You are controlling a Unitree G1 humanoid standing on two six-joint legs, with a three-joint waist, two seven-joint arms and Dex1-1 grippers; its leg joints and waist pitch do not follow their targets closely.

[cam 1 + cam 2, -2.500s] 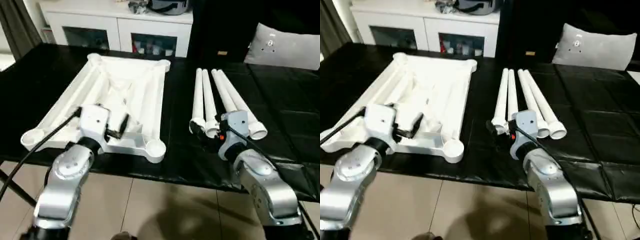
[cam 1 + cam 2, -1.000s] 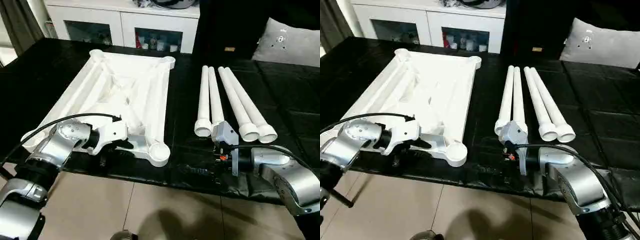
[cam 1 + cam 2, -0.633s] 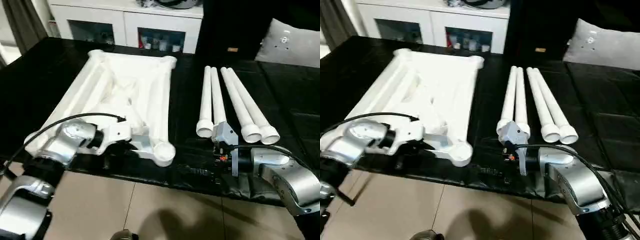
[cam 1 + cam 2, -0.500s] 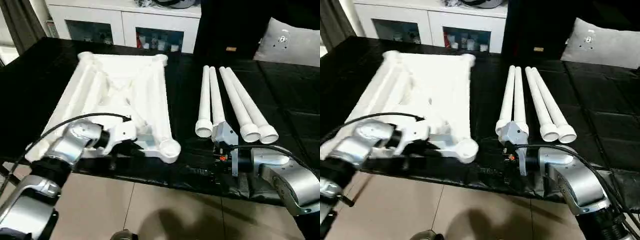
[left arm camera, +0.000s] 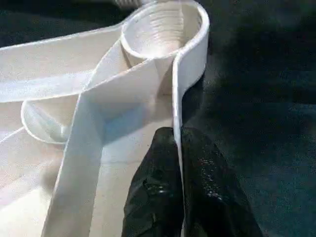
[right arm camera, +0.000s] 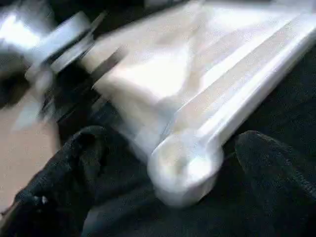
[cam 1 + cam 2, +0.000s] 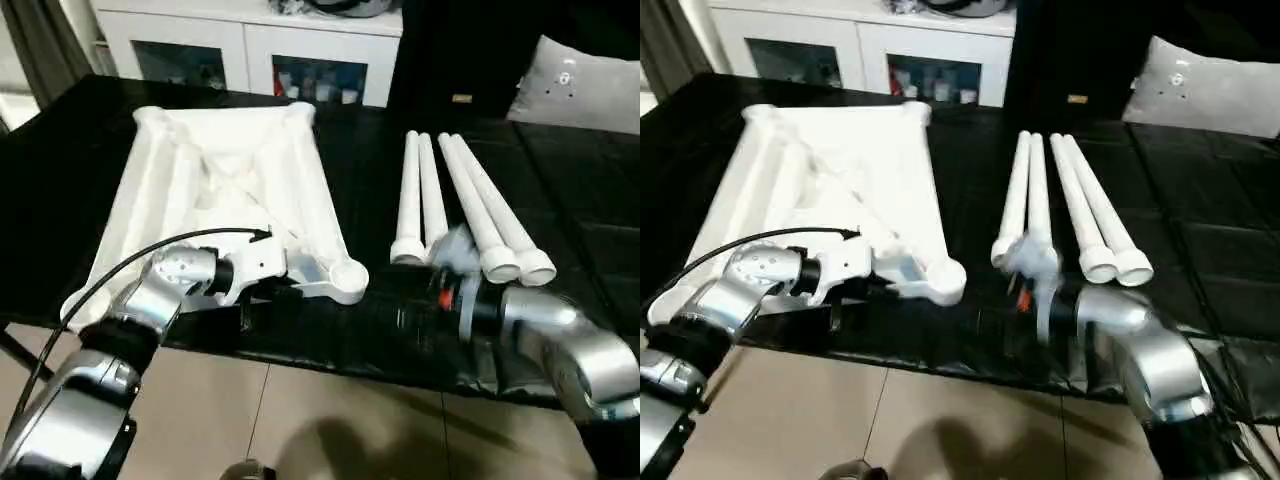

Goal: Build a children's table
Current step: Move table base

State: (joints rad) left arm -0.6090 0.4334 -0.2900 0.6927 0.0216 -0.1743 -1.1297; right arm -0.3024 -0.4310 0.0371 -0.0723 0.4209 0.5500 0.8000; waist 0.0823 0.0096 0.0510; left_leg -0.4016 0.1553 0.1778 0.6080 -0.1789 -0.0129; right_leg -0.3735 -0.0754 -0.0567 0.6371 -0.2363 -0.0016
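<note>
On the black surface (image 7: 380, 200), left pincer (image 5: 177, 148) clamps the tabletop (image 7: 225, 180) rim; right pincer (image 6: 168, 197) spread.

No text, label, brand or number can be read anywhere. A small pale tag (image 7: 461, 98) sits on the dark furniture at the upper right of the head views, and it may carry print, but nothing on it is legible. The items behind the cabinet (image 7: 250, 50) glass doors at the top show only colours.
</note>
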